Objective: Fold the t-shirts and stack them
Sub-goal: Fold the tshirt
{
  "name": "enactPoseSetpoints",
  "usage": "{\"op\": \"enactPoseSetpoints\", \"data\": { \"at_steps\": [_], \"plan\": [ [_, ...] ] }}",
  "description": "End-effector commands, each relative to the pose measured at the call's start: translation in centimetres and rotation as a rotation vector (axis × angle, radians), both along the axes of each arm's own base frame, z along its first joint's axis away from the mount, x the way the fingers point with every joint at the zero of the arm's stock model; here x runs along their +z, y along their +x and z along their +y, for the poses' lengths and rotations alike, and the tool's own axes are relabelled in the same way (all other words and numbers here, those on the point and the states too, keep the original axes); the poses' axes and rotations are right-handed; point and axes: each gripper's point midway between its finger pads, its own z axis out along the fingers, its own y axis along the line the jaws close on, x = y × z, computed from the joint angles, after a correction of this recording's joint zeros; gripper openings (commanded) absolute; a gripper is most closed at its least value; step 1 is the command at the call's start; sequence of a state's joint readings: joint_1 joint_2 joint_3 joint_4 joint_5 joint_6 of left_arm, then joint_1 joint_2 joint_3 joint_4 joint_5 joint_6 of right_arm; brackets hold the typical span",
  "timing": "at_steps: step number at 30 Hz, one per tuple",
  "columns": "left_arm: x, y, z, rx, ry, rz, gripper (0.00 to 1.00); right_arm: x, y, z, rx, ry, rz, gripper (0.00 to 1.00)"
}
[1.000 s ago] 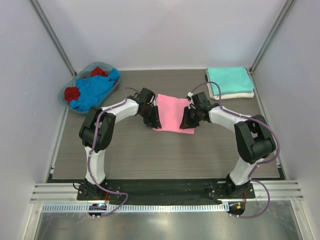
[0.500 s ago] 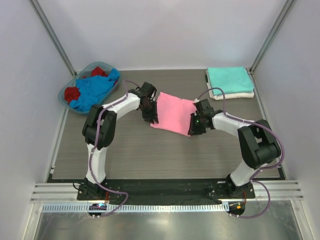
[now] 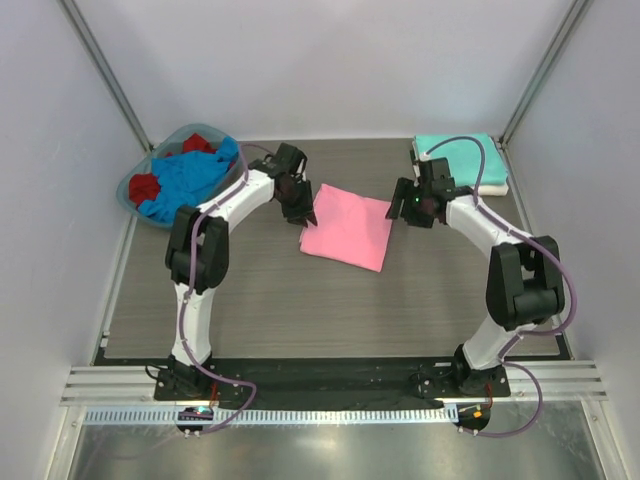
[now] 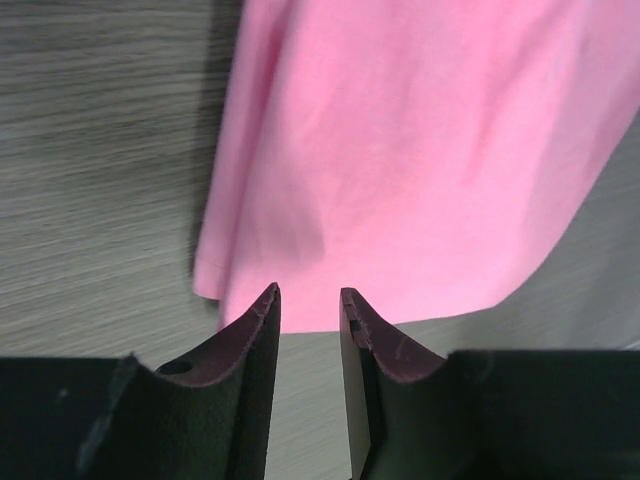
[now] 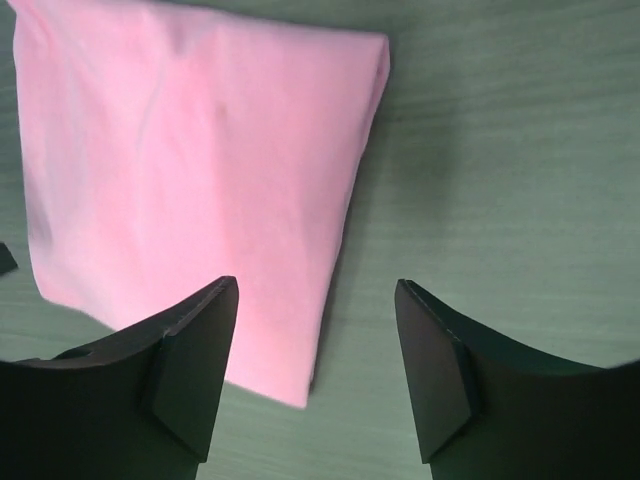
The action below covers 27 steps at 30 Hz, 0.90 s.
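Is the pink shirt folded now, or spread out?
Folded: the pink shirt lies on the table as a compact four-sided pad, no sleeves or collar showing.

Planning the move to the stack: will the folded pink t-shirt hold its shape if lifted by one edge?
Probably not. The pink t-shirt lies as thin, faintly wrinkled soft layers, so it would likely droop and unfold. It looks light for its area. Pushed across the table, its loose edge may bunch rather than slide.

No readable text, label or number anywhere (all views checked).
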<state>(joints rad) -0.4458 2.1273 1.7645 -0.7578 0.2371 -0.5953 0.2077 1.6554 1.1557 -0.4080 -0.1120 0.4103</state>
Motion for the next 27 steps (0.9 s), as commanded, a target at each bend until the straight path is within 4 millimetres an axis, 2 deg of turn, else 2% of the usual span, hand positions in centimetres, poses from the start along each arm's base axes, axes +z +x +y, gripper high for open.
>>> {"op": "enactPoseSetpoints", "data": {
  "at_steps": [1, 6, 7, 8, 11, 12, 13, 14, 15, 16, 22, 27],
  "plan": [
    [0.0, -0.4, -1.8, -0.049, -0.078, 0.022, 0.32, 0.2, 3.5, 0.7, 0.065, 0.015, -0.026, 0.71],
    [-3.2, -1.3, -1.0, -0.040, -0.023, 0.085, 0.31, -1.3, 6.5, 0.3, 0.083, 0.026, -0.012, 0.75],
    [-3.6, -1.4, -0.7, -0.033, -0.011, 0.091, 0.31, -1.0, 7.5, 0.0, 0.084, 0.027, -0.027, 0.75],
    [-3.9, -1.6, -0.4, -0.034, 0.001, 0.096, 0.31, -2.3, 7.8, 0.0, 0.092, 0.034, 0.001, 0.76],
    [-4.5, -1.9, 0.1, -0.029, 0.023, 0.100, 0.31, -2.5, 9.4, 0.1, 0.117, 0.038, -0.018, 0.77],
    [-4.7, -2.0, 0.1, -0.030, 0.027, 0.103, 0.31, -3.5, 9.6, 0.3, 0.133, 0.042, -0.004, 0.77],
    [-4.8, -1.8, 0.3, -0.028, 0.032, 0.100, 0.31, -3.1, 10.4, 0.5, 0.138, 0.048, -0.018, 0.78],
    [-5.0, -1.9, 0.3, -0.028, 0.037, 0.103, 0.31, -3.3, 10.7, 0.7, 0.145, 0.058, -0.018, 0.79],
    [-5.3, -1.8, 0.5, -0.026, 0.040, 0.108, 0.31, -4.4, 10.7, 1.2, 0.157, 0.074, 0.005, 0.79],
    [-5.4, -1.7, 0.4, -0.029, 0.036, 0.106, 0.31, -4.2, 11.2, 1.5, 0.161, 0.089, -0.001, 0.80],
    [-5.7, -1.0, 0.8, -0.022, 0.049, 0.101, 0.31, -6.5, 9.7, 3.5, 0.222, 0.124, 0.062, 0.80],
    [-5.0, -0.5, 1.2, -0.018, 0.067, 0.081, 0.31, -7.8, 8.8, 3.8, 0.247, 0.138, 0.100, 0.79]
  ]
}}
